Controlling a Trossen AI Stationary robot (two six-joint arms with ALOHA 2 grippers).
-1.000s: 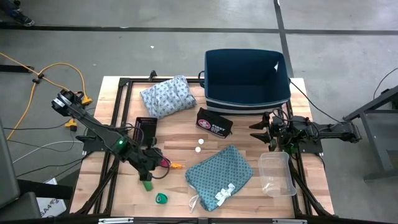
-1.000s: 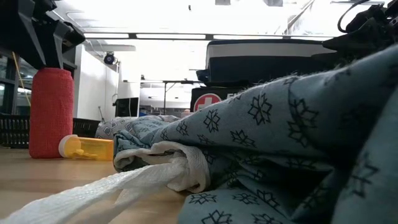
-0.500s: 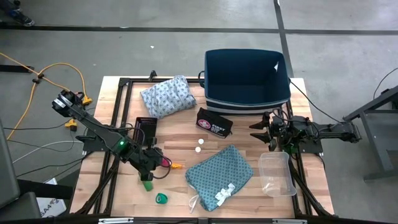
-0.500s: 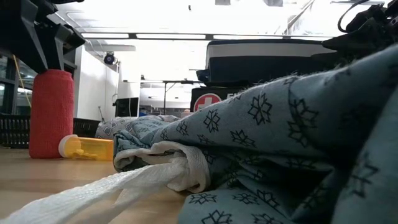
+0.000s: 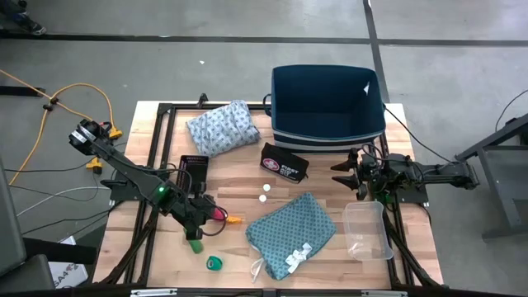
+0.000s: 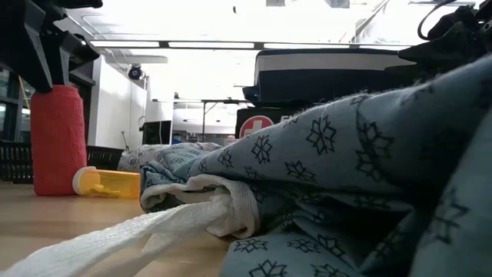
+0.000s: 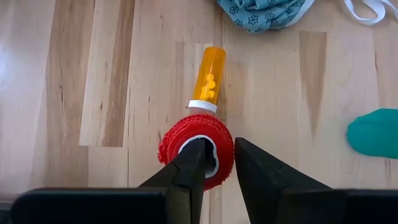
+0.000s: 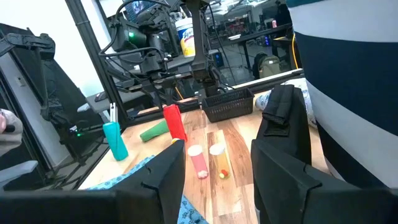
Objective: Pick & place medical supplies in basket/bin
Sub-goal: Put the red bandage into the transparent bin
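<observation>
Red roll (image 7: 196, 149) stands upright at the table's near left, the left gripper (image 7: 219, 163) pinching its wall, one finger inside. Right gripper (image 8: 214, 165) waits apart near the empty navy bin (image 5: 327, 103); both cloths (image 5: 290, 231) remain unplaced.

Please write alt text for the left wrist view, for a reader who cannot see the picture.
The left gripper grips the wall of an upright red roll, one finger inside its hollow core and one outside. An orange pill bottle with a white cap lies on the wooden table just beyond the roll. A teal patterned cloth and a green roll show at the picture's edges.
</observation>
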